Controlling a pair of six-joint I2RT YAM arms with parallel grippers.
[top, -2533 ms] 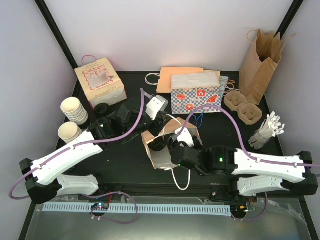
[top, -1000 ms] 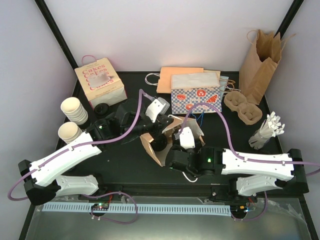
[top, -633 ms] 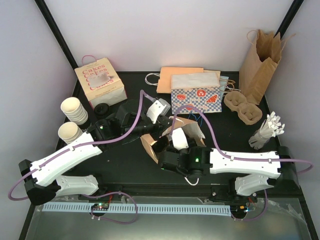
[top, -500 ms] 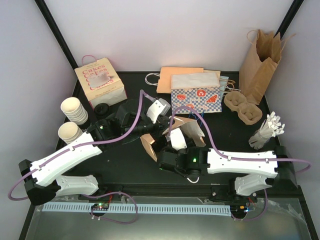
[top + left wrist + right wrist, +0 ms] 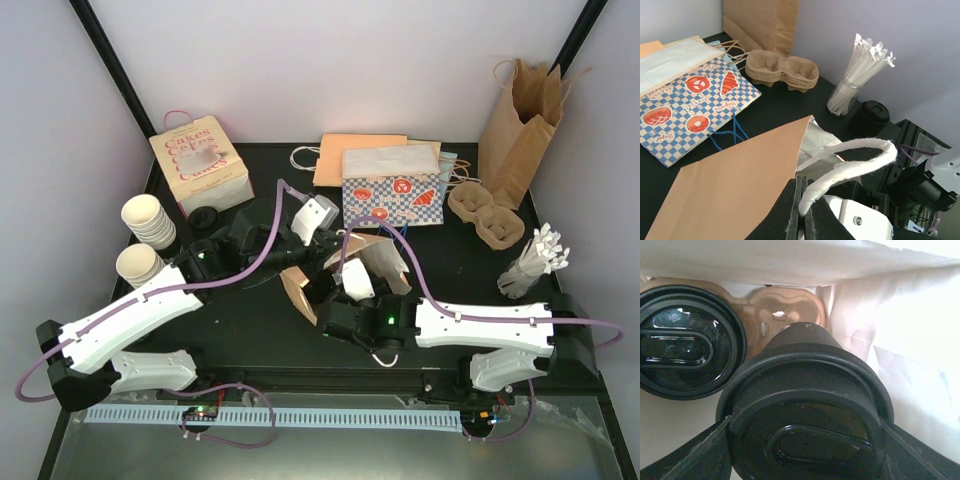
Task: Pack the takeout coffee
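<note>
My left gripper (image 5: pixel 316 250) is shut on the white handle (image 5: pixel 850 159) of a brown paper bag (image 5: pixel 297 288) and holds its mouth open; the gripper also shows in the left wrist view (image 5: pixel 803 184). My right gripper (image 5: pixel 333 291) reaches into the bag. In the right wrist view it (image 5: pixel 805 440) is shut on the takeout coffee (image 5: pixel 805 410), whose black lid fills the frame. A second lidded cup (image 5: pixel 685 342) sits in a cardboard carrier (image 5: pixel 790 310) inside the bag, just left of the held cup. The cup's black wall is partly hidden.
A Cakes box (image 5: pixel 200 165), stacked lidless cups (image 5: pixel 148 220), a single cup (image 5: pixel 138 265) and loose black lids (image 5: pixel 207 215) stand at the left. A checkered bag (image 5: pixel 392 190), cup carriers (image 5: pixel 485 215), a tall brown bag (image 5: pixel 520 115) and straws (image 5: pixel 535 258) stand at the back and right.
My right arm has moved left and pushed its gripper with the coffee into the bag's mouth. My left gripper has kept hold of the handle, almost still.
</note>
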